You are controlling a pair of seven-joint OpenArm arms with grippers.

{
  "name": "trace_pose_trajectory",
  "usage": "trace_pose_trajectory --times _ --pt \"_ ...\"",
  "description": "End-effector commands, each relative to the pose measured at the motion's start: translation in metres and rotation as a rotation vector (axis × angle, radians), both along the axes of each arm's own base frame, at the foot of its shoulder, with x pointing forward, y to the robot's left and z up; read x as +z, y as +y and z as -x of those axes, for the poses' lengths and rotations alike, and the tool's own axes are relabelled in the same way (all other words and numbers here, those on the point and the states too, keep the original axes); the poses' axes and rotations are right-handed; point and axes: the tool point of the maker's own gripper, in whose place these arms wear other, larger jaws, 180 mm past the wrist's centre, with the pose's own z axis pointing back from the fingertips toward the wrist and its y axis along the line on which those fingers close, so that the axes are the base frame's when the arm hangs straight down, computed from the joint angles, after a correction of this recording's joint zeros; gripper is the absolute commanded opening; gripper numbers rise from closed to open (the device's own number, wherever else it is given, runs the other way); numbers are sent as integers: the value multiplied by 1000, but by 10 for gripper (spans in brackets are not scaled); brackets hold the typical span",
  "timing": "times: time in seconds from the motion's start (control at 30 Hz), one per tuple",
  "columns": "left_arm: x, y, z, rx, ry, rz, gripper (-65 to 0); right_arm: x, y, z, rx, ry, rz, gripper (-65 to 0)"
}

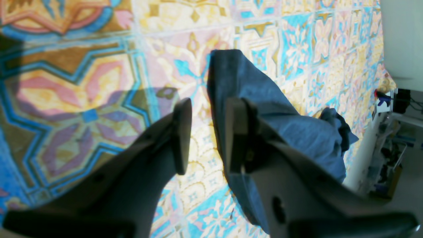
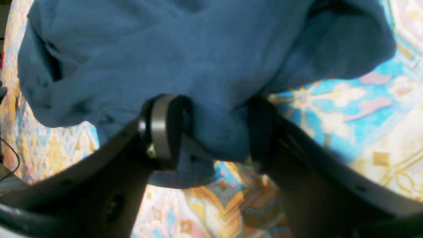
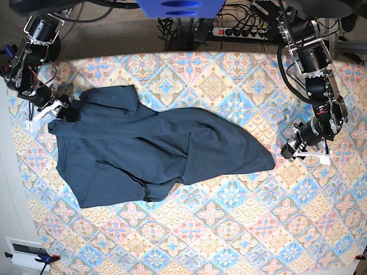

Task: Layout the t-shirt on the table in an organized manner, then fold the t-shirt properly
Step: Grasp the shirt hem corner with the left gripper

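We count two claws and one t-shirt. Right claw point(image 2: 211, 132): jaws wide apart, a fold of the t-shirt point(image 2: 185, 59) lying between them, not pinched. Left claw point(image 1: 208, 132): partly parted, nothing between; shirt edge just beside one finger. Garment spread rumpled across the counter point(image 3: 229, 229).

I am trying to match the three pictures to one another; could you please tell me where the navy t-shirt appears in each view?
Left wrist: the t-shirt runs from upper centre to lower right, behind the right-hand finger.
Right wrist: it fills the top of the picture, a fold hanging between the fingers of the open right gripper.
Base: it sprawls across the left and centre of the table.
Shared landmark: the floral tile cloth under the shirt.
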Motion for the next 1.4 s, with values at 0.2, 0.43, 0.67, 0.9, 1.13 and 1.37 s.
trace_pose_trajectory --times 0.2,0.43,0.67,0.9,1.13,1.37 --pt "17 6 -9 -1 -49 -15 -468 22 -16 -18 -45 -108 19 -346" --pt "17 6 -9 -2 -50 -14 -468 -1 -18 -6 -78 -43 -24 -347" --pt "18 6 -10 -2 -53 -14 -468 -5 -5 -5 -28 -18 -29 -419" --pt "28 2 -21 -6 -85 -3 -468 5 3 -8 26 -77 -49 -634" --pt "30 -31 -38 -124 -87 -63 -460 31 -13 -9 19 -160 11 -640" --pt "1 -48 -55 -158 13 -35 -289 29 -13 -2 25 -143 19 -640"
